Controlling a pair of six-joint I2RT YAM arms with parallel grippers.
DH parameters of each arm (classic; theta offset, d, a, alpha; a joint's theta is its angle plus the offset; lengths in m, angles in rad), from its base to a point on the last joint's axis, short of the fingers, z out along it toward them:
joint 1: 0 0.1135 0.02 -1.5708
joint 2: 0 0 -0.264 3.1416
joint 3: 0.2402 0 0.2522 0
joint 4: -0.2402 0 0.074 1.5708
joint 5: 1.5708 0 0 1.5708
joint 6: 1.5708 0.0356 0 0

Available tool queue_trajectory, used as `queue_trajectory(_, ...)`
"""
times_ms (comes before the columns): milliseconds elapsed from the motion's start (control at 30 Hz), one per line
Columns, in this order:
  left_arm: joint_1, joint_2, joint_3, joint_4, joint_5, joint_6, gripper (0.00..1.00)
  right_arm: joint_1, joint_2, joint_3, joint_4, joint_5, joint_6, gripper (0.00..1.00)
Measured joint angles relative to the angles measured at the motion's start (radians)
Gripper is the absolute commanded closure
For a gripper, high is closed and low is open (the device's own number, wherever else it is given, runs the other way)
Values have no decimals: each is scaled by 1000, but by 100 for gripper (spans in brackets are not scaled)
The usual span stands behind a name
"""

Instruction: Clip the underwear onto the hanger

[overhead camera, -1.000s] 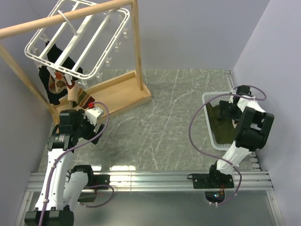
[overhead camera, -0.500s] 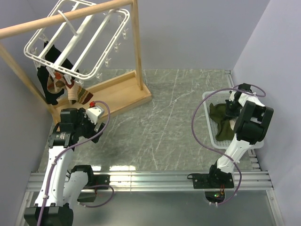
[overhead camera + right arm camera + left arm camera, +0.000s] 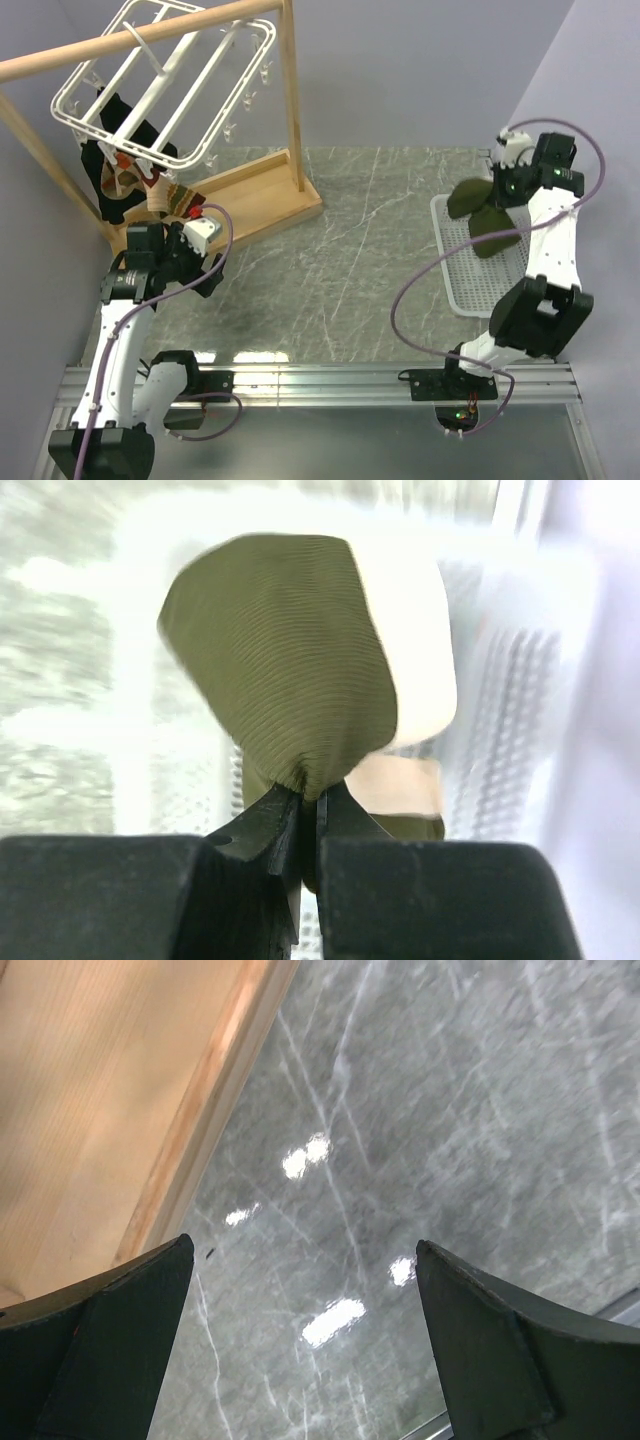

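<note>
1. The right gripper (image 3: 506, 186) is at the upper right of the top view, clenched on the underwear (image 3: 494, 228). In the wrist view its fingertips pinch the gathered middle of the cloth (image 3: 285, 660).
2. From that pinch the olive cloth spreads out in two lobes. One points left and one points downward, over the far end of the white mesh basket (image 3: 452, 275).
3. Its long axis seems to run from the gripper down toward the basket, though from above it is foreshortened. I cannot tell whether the low end touches the mesh.
4. The hanger (image 3: 160, 90) is at the upper left, well apart from the underwear. It hangs tilted from the wooden rail stand (image 3: 291, 100), and a black garment (image 3: 122, 178) is clipped at its near corner.
5. The left gripper (image 3: 303, 1250) is released, jaws wide apart. It sits over the bare worktop (image 3: 450, 1110) beside the stand's wooden base (image 3: 110, 1090).
</note>
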Motion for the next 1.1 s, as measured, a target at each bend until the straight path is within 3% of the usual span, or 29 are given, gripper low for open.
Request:
queue_trajectory(133,-1,24,37,-17,34,-8,1,117,-109,116,-44,-66,-68,100)
queue_trajectory(233,-2,38,60,-36,49,-14,1,290,-173,126,-66,-102,-110,100)
queue_trajectory(400,-2,41,89,-61,59,-19,1,633,-229,9,-52,-93,-155,100)
queue_trajectory(467,-2,41,90,-66,58,-19,1,781,-229,-86,-21,-55,-166,95)
queue_trajectory(567,-2,43,90,-79,58,-19,1,975,-180,-239,30,30,-163,73)
queue_trajectory(600,-2,45,90,-83,58,-19,1,1048,-143,-286,51,69,-149,56)
queue_trajectory(633,-2,50,90,-85,59,-18,1,1101,-105,-322,69,91,-133,14)
queue_trajectory(667,-2,57,91,-89,59,-16,1,1140,-72,-345,76,104,-119,0)
queue_trajectory(700,-3,67,91,-92,58,-14,1,1171,-42,-364,77,109,-109,0)
queue_trajectory(867,-59,131,84,-95,37,-3,2,1137,-64,-402,93,90,-20,0)
queue_trajectory(1100,-325,272,45,13,-32,-79,14,764,-171,-398,93,-3,137,10)
